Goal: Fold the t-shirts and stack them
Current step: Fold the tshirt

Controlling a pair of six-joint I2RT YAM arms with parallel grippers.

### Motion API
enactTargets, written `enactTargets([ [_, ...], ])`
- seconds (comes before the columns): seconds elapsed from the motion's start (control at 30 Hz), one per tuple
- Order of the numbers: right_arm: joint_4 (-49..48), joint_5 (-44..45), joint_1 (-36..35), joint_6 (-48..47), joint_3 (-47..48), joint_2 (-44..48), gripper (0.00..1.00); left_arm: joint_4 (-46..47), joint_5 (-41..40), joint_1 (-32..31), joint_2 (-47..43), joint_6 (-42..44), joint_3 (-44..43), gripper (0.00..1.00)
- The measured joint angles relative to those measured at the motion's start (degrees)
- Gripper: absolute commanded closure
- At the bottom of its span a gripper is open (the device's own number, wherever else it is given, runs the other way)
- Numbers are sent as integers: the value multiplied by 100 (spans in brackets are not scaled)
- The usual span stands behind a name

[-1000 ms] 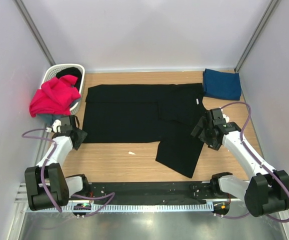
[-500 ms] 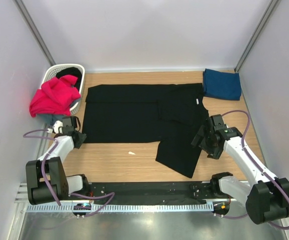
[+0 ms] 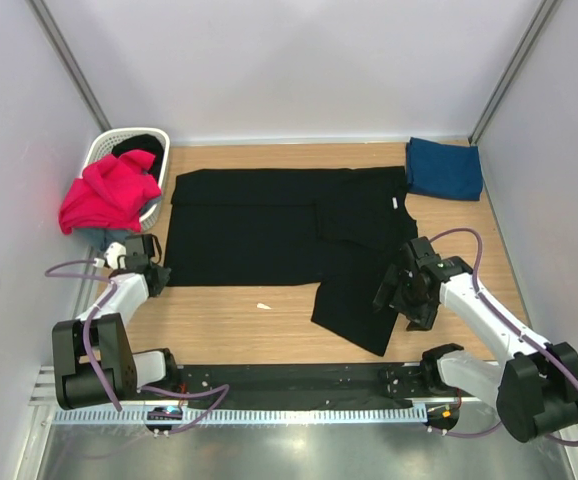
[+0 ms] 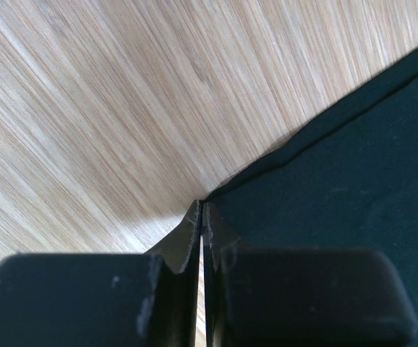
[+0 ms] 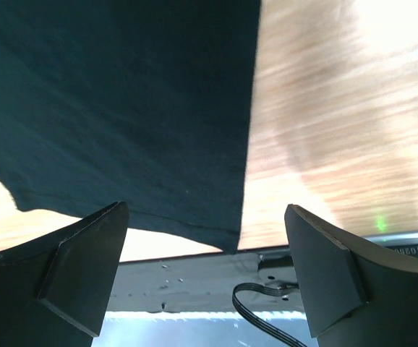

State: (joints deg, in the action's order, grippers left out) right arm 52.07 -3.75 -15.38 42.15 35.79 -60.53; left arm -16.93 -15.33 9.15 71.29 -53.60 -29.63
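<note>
The large black t-shirt (image 3: 249, 230) lies spread on the wooden table, its right part folded and trailing toward the near edge. My left gripper (image 3: 159, 272) sits at its near-left corner. In the left wrist view the left gripper (image 4: 203, 206) is shut, with the corner of the black t-shirt (image 4: 339, 181) pinched at its tips. My right gripper (image 3: 394, 295) hovers open over the shirt's near-right flap. In the right wrist view the right gripper (image 5: 205, 210) straddles the hem corner of the black t-shirt (image 5: 122, 108) without touching it. A folded navy t-shirt (image 3: 444, 168) lies at the back right. A magenta-red t-shirt (image 3: 109, 190) hangs over the basket.
A white lattice basket (image 3: 104, 148) stands at the back left with dark cloth inside. A small white scrap (image 3: 264, 306) lies on the wood near the shirt's front hem. A black rail (image 3: 289, 378) runs along the near edge, with a cable (image 5: 267, 300) over it.
My left gripper has closed on the shirt's near-left corner. My right gripper has moved left and toward the near edge along the shirt's right flap, staying open.
</note>
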Motion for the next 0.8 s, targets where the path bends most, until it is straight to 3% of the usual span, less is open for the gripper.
enactTargets([
  [0.5,190,-4,-245,210,-48,-420,4,-131,-195,-2,-444,-216,284,100],
  [0.8,599,-2,-793,522,-155,146,16,-181,-192,-2,-389,-302,240,100],
])
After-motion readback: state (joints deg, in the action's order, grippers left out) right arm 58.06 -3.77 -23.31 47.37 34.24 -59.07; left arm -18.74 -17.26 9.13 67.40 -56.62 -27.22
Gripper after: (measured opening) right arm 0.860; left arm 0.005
